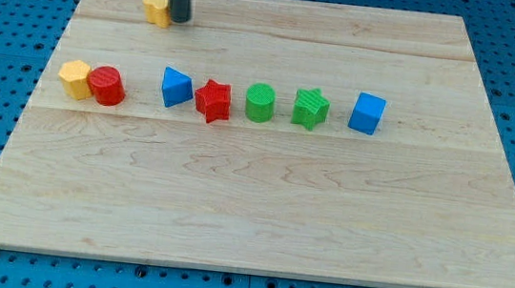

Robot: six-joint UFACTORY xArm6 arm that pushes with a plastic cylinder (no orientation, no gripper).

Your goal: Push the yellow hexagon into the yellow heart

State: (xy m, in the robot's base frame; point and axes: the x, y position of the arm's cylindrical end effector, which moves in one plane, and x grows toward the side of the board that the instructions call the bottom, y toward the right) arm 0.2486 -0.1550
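A wooden tabletop (259, 221) is filling most of the view, its edges running close to the frame.

Near its left edge, a yellow hexagon (75, 78) is sitting in the line of blocks, and a red cylinder (107, 86) is pressing against its right side; the cylinder is covering part of that side.

Up by the far edge, toward the far-left corner, a second yellow block (158, 8) is lying. It is probably the yellow heart, though its right part is hiding behind the rod and its outline is hard to make out. It is sitting well apart from the hexagon, farther back and somewhat to the right.

My tip (178, 20) is resting just at that block's right side, seemingly touching it. The rod is cut off by the view's top, so only its lower length is showing. There is no tool with jaws here: the arm is ending in a plain rod, holding nothing, with nothing to open or close.

Continuing rightward along the row: a blue triangle (176, 88), a red star (212, 100) just beside it, a green cylinder (260, 102), a green star (310, 107), and a blue cube (367, 113) nearest the right edge. These are standing apart from one another.
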